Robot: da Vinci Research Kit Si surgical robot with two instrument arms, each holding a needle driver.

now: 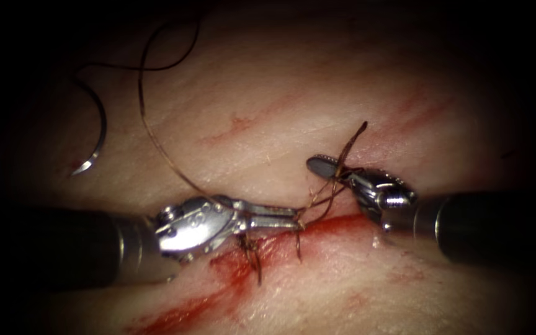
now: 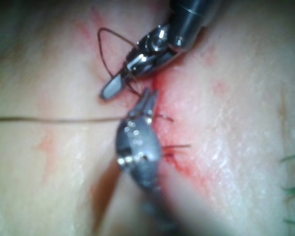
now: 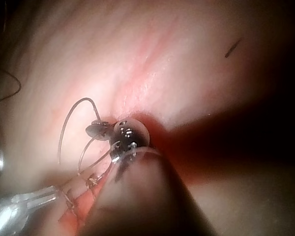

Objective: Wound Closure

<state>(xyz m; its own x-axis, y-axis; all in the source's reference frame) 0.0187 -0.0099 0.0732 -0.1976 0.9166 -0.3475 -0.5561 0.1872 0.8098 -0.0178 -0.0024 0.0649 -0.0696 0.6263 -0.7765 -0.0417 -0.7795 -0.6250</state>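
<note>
the left tool (image 1: 283, 218) reaches in from the left, its jaws closed on the thread (image 1: 156, 139) just above the cut (image 1: 317, 228) — tips at the knot site. the right tool (image 1: 333, 170) comes from the right, jaws clamped on a short loop of the same thread, slightly above the wound line. the needle (image 1: 97, 133) lies free on the tissue (image 1: 268, 93), well off to the left of the cut, held by neither tool and not in the tissue. red fluid (image 1: 187, 307) stains the cut — cut ends of thread (image 1: 257, 263) stick out near it.
</note>
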